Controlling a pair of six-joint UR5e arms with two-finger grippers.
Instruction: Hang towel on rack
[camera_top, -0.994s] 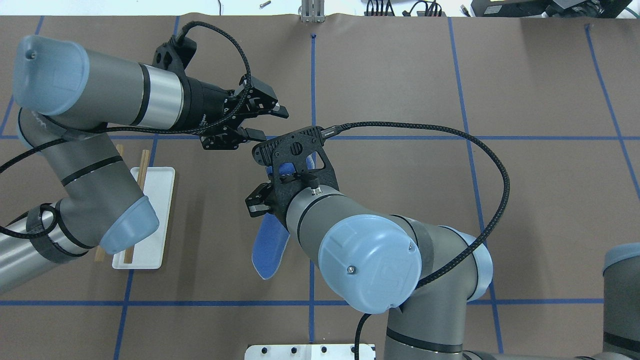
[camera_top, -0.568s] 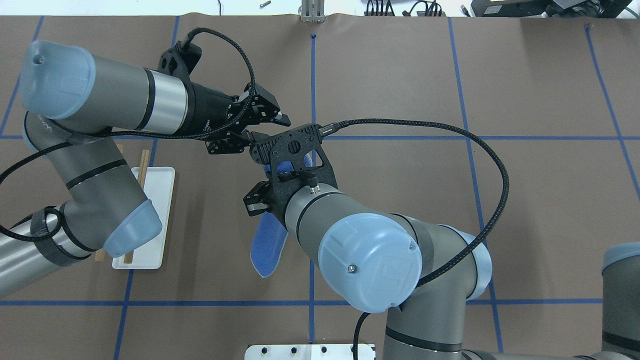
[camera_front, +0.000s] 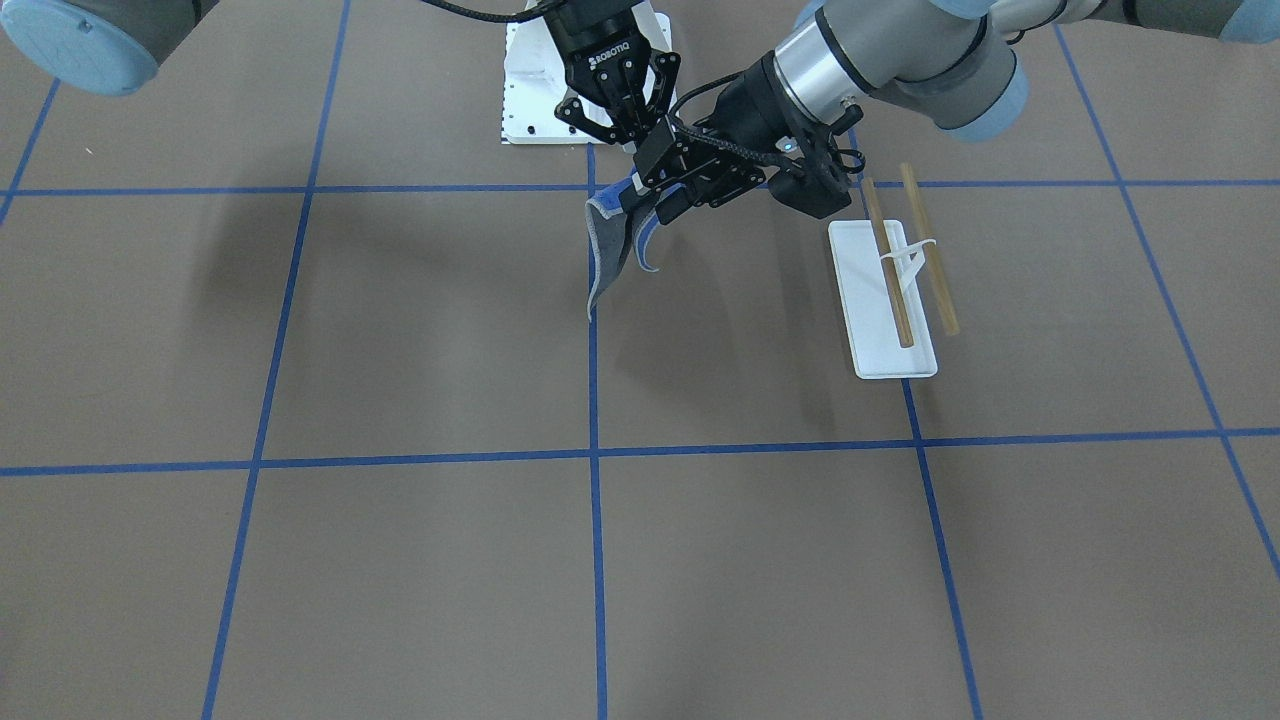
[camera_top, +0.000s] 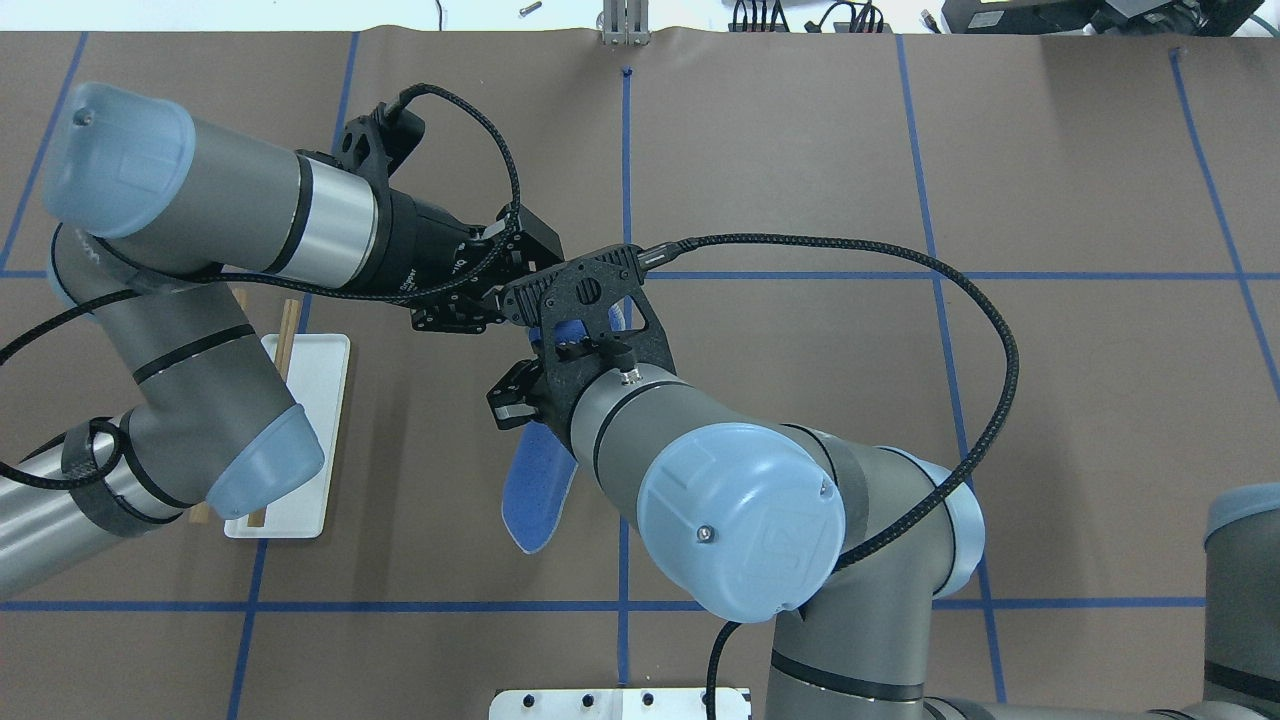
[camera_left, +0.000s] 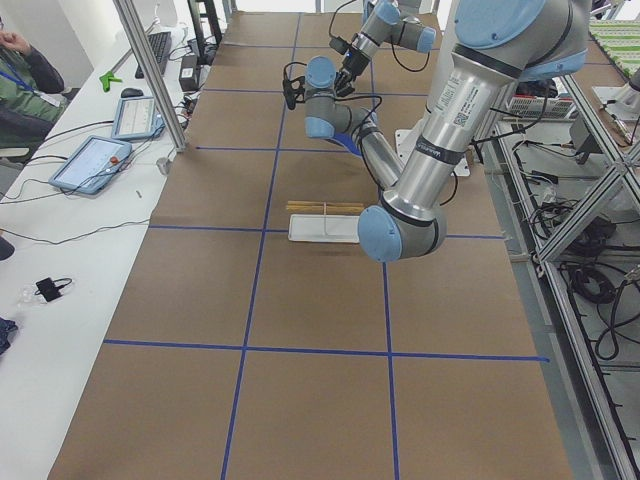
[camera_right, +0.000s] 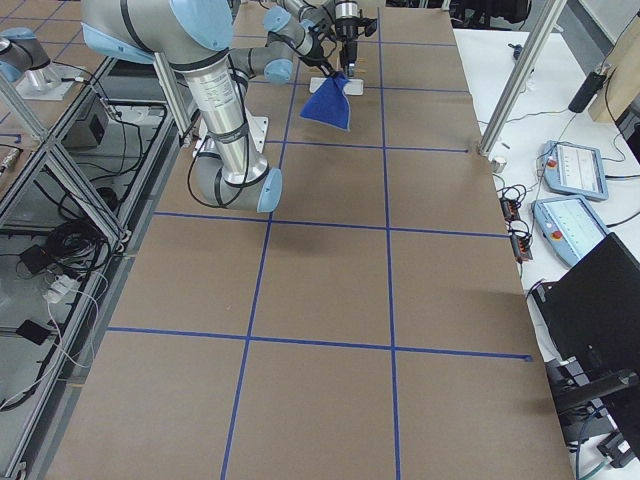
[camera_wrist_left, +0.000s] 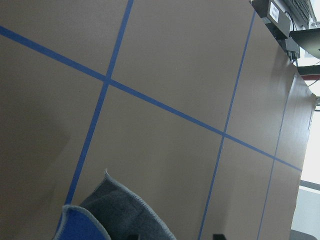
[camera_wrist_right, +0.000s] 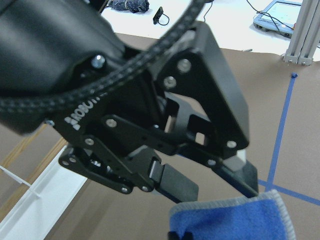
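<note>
Blue on one face and grey on the other, the small square cloth towel hangs clear of the brown paper-covered table; you have it pinched at its top in the black two-finger right gripper, whose jaws point down and are closed on the cloth; the sheet drapes below them with its long axis vertical, its grey face showing from across the table and its blue face from behind the robot.

Your black left gripper slants down at the towel's upper corner, on the side toward the rack; its jaws are parted, and the right wrist view shows one pad just above the blue hem and the other beside it; neither seems to press the cloth.

The small white-based rack stands on the table on the robot's left, well apart from the towel; its two light wooden dowels run away from the robot, roughly in line with the hanging sheet.

I judge this a second pinch or a hand-over; the left arm is the nearer to the rack; get the hem fully between those parted pads before you close.
</note>
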